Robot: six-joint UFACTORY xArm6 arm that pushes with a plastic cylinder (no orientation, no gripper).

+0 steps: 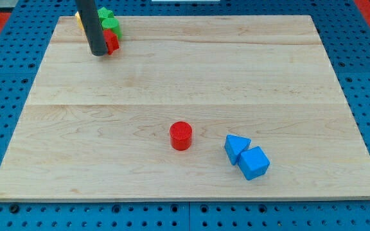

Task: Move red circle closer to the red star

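While my tip (pixel 99 54) rests near the view's top-left corner of the wooden desk (pixel 185 70), the red circle (pixel 180 135) lies well apart from it, toward the view's bottom and right, standing alone. There is no pincer on this arm, only the dark rod, so it holds nothing. A red block (pixel 112 42), shape unclear behind the rod, sits just beside the tip on the view's right. Green blocks (pixel 108 20) lie just above it. A yellow block (pixel 78 19) shows left of the rod. Beyond the circle, rightward, a blue triangle (pixel 236 147) touches a blue cube (pixel 254 163).
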